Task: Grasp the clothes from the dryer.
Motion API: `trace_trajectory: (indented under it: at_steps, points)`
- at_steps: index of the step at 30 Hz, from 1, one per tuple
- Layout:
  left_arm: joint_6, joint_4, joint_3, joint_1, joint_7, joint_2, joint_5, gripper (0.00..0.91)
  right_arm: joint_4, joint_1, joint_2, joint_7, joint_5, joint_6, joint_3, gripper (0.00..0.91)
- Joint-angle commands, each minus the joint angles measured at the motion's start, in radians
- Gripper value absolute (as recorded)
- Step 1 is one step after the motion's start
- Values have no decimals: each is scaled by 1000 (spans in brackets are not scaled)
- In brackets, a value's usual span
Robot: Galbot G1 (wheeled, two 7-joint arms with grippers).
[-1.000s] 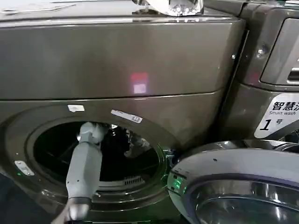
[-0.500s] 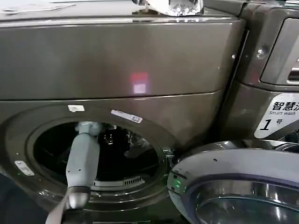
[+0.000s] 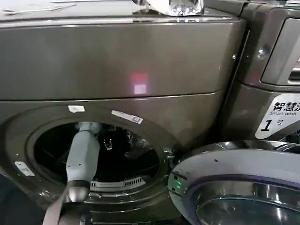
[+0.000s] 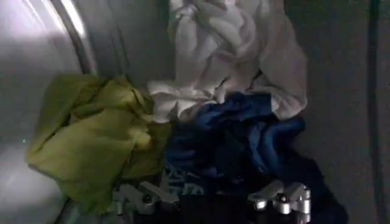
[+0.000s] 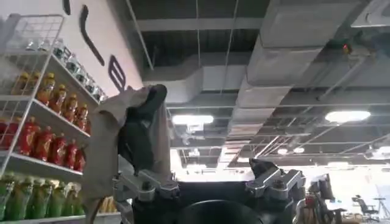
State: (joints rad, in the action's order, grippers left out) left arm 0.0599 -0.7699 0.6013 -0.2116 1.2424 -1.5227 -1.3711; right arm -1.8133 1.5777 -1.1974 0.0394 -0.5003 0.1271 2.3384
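Note:
The dryer [image 3: 140,70] stands with its round porthole [image 3: 136,164] open, and my left arm [image 3: 83,154] reaches through it into the dark drum. The left wrist view looks at the clothes heaped on the drum wall: a yellow-green garment [image 4: 97,137], a white one [image 4: 225,55] and a dark navy one [image 4: 237,146]. My left gripper [image 4: 210,201] is open, its fingertips [image 4: 141,198] standing on either side of the navy garment's near edge, close above it. My right gripper [image 5: 207,182] points up at the ceiling, open, with nothing between its fingers.
The dryer's grey-rimmed glass door [image 3: 234,164] hangs open at the lower right. A second machine with a white "1" sticker [image 3: 279,117] stands beside it. A beige cloth [image 5: 116,140] drapes one right finger. Bottle shelves [image 5: 36,122] are near the right arm.
My left arm has pushed a little farther into the drum, its wrist rising toward the porthole's upper rim. The door and the machines have not moved.

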Motion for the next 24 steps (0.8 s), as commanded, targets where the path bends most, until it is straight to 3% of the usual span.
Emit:
trace_trajectory:
  at_steps: [1,2,4,6,24]
  points:
    - [-4,95,7,-1,6,5,39,907,-13,-2,-4,0,0,1,-9,907]
    - [-3,103,10,0,5,6,40,853,-14,-1,-5,0,0,1,-9,907]
    - [-4,113,11,-2,3,9,47,284,-16,-1,-6,0,-1,1,-10,907]
    - [-6,115,11,-5,-5,14,55,11,-19,-3,-8,0,-1,1,-13,907]
    - [2,30,5,-24,-73,17,149,0,-17,-12,-10,1,11,1,-29,907]
